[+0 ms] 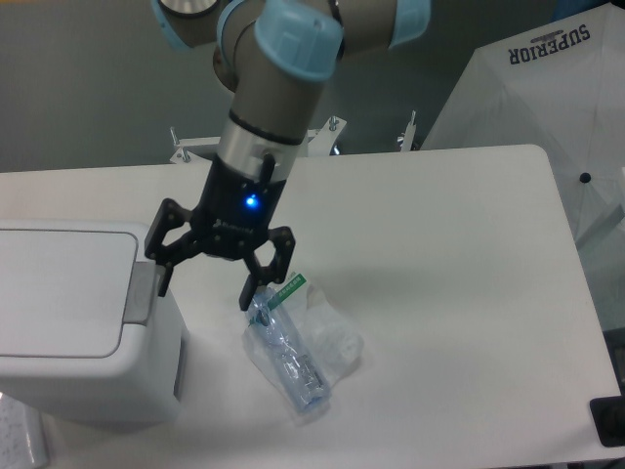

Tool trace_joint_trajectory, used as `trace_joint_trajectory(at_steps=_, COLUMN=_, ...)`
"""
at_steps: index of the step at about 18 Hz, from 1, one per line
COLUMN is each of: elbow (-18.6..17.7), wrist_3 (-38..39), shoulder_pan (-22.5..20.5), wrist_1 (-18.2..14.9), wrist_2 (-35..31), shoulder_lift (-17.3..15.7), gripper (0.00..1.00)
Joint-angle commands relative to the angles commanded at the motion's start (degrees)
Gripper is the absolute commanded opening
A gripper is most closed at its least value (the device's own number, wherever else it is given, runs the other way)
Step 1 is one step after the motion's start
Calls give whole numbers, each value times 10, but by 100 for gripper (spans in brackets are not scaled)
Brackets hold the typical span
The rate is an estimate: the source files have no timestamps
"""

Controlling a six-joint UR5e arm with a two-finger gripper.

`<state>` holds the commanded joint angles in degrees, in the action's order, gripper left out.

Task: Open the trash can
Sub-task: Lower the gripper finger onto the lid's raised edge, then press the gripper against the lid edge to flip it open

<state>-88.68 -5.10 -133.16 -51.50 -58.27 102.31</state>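
Observation:
The trash can (59,381) is a large boxy white bin at the left front of the table, with its flat white lid (59,288) down. A grey push-button strip (143,293) runs along the lid's right edge. My gripper (205,291) hangs open and empty just to the right of the bin. Its left fingertip (162,285) is at the button strip; I cannot tell whether it touches. Its right fingertip (250,299) is high above a crushed clear plastic bottle.
The crushed clear bottle (293,357) with a green label lies on the white table (439,254) right of the bin. A white umbrella-like cover marked SUPERIOR (557,107) stands beyond the table's right edge. Metal clamps (186,149) sit at the far edge.

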Motion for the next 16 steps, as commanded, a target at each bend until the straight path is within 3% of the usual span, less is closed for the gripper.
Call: trace_joint_trajectory(at_steps=16, elbow=-15, wrist_3=-4, shoulder_pan=3, wrist_1=5, wrist_2=-3, shoulder_lift=-1, gripper=100)
